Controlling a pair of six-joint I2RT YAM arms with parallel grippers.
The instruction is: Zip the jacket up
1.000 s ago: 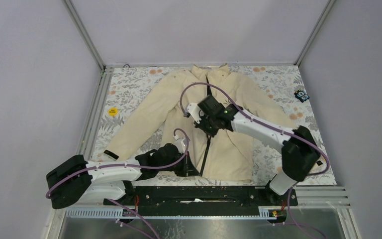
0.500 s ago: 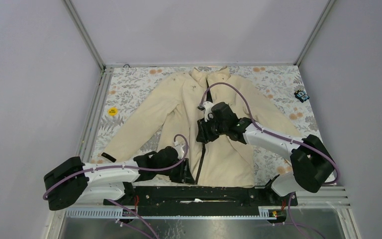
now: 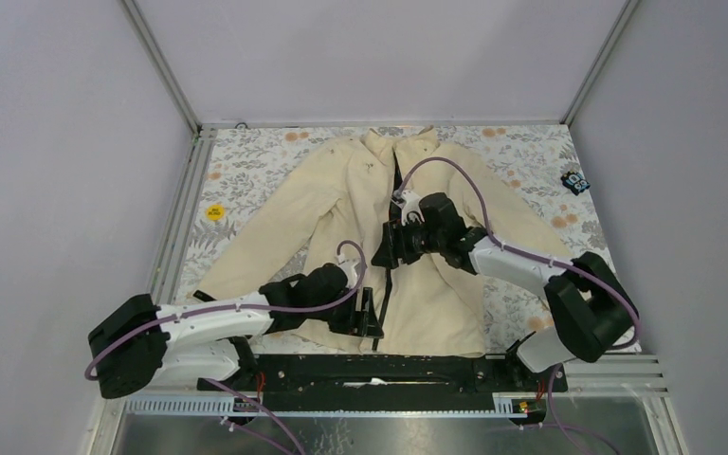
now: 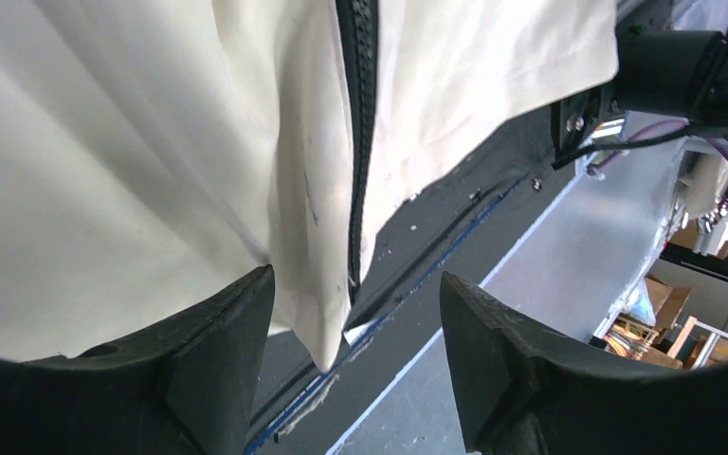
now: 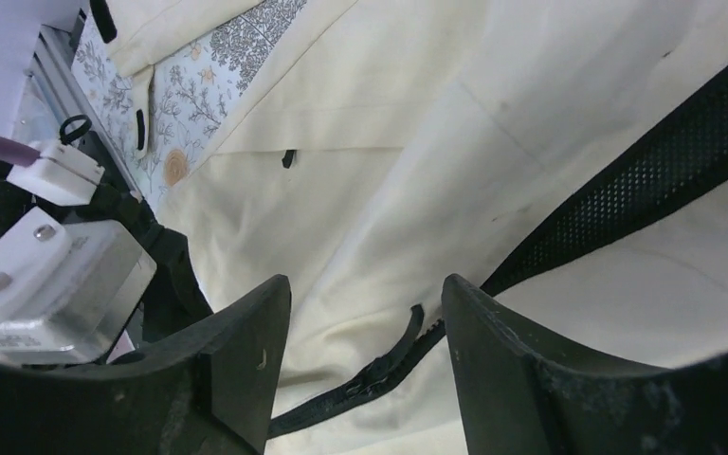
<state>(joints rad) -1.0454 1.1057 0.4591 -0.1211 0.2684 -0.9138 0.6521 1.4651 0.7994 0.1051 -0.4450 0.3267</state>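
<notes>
- Pale grey walls enclose a floral-patterned tabletop (image 3: 256,171); the jacket (image 3: 341,204) lies flat on it, collar far, hem near.
- Its zipper (image 3: 385,299) looks joined from the hem to about mid-chest; above that the front gapes on dark mesh lining (image 5: 664,180).
- The left gripper (image 3: 368,318) stands released around the hem corner; the right gripper (image 3: 389,248) hovers released over the zipper pull (image 5: 379,365).
- Judged left to do: the upper stretch to the collar.

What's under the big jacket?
A flowery table cover shows beside the jacket, so the jacket lies on it. Its bottom edge reaches the black rail. Anything hidden beneath the fabric cannot be seen.
</notes>
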